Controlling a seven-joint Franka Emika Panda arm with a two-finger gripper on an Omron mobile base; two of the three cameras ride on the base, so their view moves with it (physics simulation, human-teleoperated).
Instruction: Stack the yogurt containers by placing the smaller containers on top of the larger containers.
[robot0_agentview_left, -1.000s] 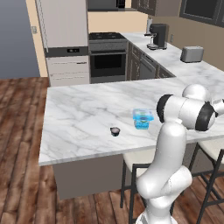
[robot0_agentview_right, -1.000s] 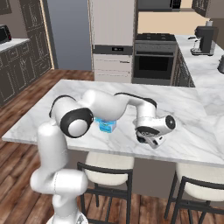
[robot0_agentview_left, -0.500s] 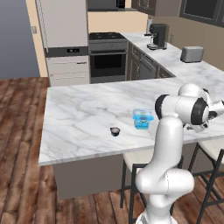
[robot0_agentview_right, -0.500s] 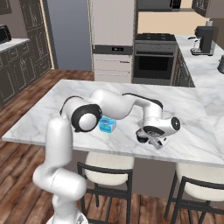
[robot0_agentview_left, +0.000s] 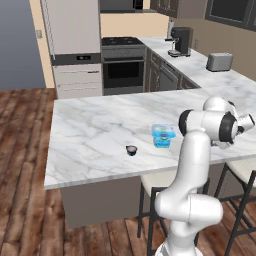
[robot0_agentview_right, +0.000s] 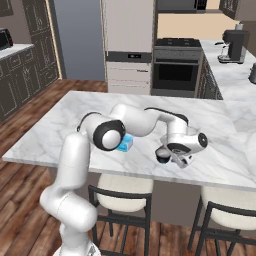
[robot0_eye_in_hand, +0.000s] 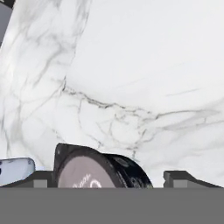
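Tub and far cup, left base view: blue tub (robot0_agentview_left: 163, 135) stands on the marble counter (robot0_agentview_left: 90, 125), and the smallest dark cup (robot0_agentview_left: 131, 149) sits near it toward the front edge. Both are where they were a second ago and nothing is stacked yet.
Arm, left base view: elbow has folded further in front of the counter's right end.
Gripper, right base view: gripper (robot0_agentview_right: 172, 159) hangs low at the counter's near edge, right against the second dark cup (robot0_agentview_right: 162, 155), and has barely shifted while the elbow swung right. The tub (robot0_agentview_right: 125, 143) peeks out behind the elbow, well to the cup's left.
Cup, hand view: grey-topped cup (robot0_eye_in_hand: 94, 173) lies between the two finger tips (robot0_eye_in_hand: 179, 177).
Jaws, hand view: apart, straddling the cup, with a gap showing on one side, so not yet clamped.
Meaning for the task: hand has settled, so the grasp looks imminent. Lifting the cup onto the tub remains.
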